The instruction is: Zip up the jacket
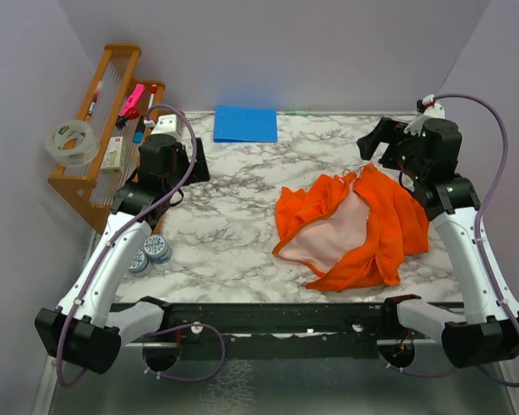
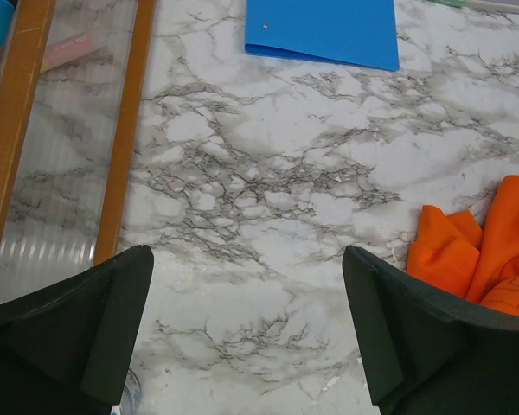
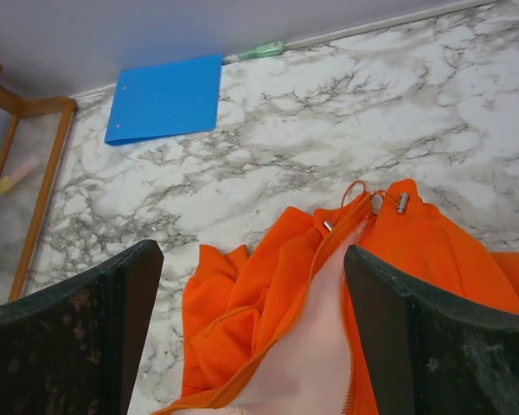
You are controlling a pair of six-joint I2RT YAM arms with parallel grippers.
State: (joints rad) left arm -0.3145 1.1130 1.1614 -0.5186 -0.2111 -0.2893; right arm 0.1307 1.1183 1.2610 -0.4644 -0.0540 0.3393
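The orange jacket point(image 1: 350, 226) lies crumpled on the marble table, right of centre, front open, pale pink lining showing. In the right wrist view the jacket point(image 3: 268, 303) shows both zipper edges spread apart, with drawcord toggles at the far end. An orange edge of the jacket shows in the left wrist view point(image 2: 480, 246). My right gripper point(image 1: 374, 138) is open and empty, raised over the jacket's far end; it also shows in the right wrist view point(image 3: 253, 337). My left gripper point(image 1: 197, 160) is open and empty over bare table at the left; it also shows in the left wrist view point(image 2: 246, 328).
A flat blue folder point(image 1: 246, 124) lies at the table's back edge. A wooden rack point(image 1: 104, 121) with a tape roll and small items stands at the far left. Two small round tins point(image 1: 151, 252) sit by the left arm. A green marker point(image 3: 259, 50) lies against the back wall.
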